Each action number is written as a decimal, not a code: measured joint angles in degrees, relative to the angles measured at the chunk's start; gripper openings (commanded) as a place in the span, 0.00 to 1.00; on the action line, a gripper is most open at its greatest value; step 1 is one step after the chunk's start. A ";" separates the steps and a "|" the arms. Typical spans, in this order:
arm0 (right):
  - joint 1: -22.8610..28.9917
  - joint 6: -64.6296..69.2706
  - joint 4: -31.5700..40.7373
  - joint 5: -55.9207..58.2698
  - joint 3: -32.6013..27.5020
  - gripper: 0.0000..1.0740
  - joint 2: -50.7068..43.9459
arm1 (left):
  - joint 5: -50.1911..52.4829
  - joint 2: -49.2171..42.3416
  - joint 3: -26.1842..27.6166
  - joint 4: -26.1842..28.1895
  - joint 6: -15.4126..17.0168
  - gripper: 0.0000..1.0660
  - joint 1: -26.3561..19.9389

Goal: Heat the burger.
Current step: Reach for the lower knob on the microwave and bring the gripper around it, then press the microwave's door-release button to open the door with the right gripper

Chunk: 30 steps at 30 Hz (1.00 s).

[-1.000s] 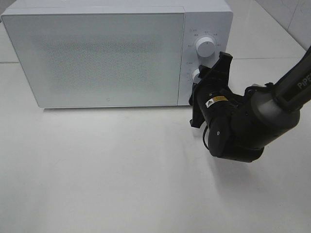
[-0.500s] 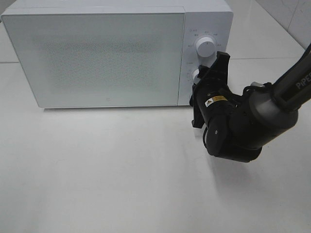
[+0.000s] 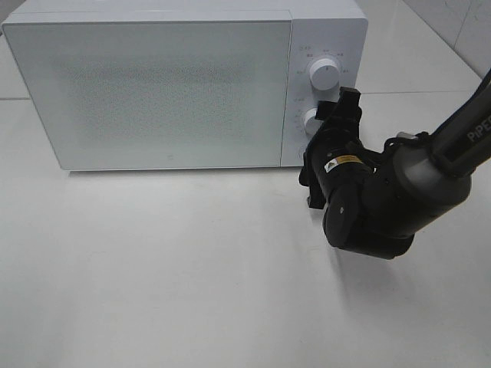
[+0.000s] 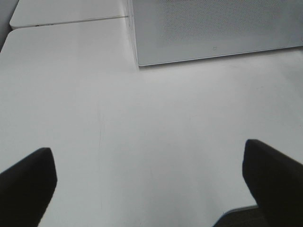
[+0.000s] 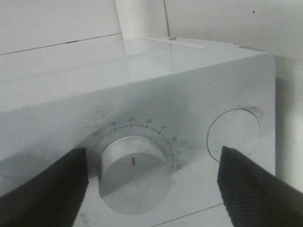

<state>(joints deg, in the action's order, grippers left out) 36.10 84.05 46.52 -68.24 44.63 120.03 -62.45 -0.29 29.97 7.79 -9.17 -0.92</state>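
1. White worktop point(image 3: 192, 268) carries a white microwave point(image 3: 153, 84), door shut.
2. Right hand point(image 5: 150, 161): released, fingers either side of the lower dial point(image 3: 309, 117), not touching it.
3. Left hand point(image 4: 147, 151): released, over bare worktop.
4. Burger: out of sight; location cannot be told.

I see a lab-style kitchen mock-up: a white microwave point(image 3: 153, 84) on a plain white tabletop point(image 3: 153, 268), with more of the tabletop behind it.
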 measured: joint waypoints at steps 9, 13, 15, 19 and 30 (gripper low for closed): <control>-0.29 -1.55 -4.76 -1.15 -2.98 0.71 -1.49 | 0.00 0.00 0.00 0.00 0.00 0.94 0.00; -0.34 -1.83 -9.17 -1.09 -7.22 0.71 -3.90 | 0.00 0.00 0.00 0.00 0.00 0.94 0.00; -0.34 -1.89 -10.83 -1.09 -9.22 0.71 -4.87 | 0.00 0.00 0.00 0.00 0.00 0.94 0.00; -0.34 -2.18 -12.83 -1.09 -12.72 0.70 -6.36 | 0.00 0.00 0.00 0.00 0.00 0.94 0.00; -0.52 -15.76 -16.67 1.66 -22.12 0.70 -20.45 | 0.00 0.00 0.00 0.00 0.00 0.94 0.00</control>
<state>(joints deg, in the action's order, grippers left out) 35.58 68.30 29.85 -66.58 22.52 99.58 -62.45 -0.29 29.97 7.79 -9.17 -0.92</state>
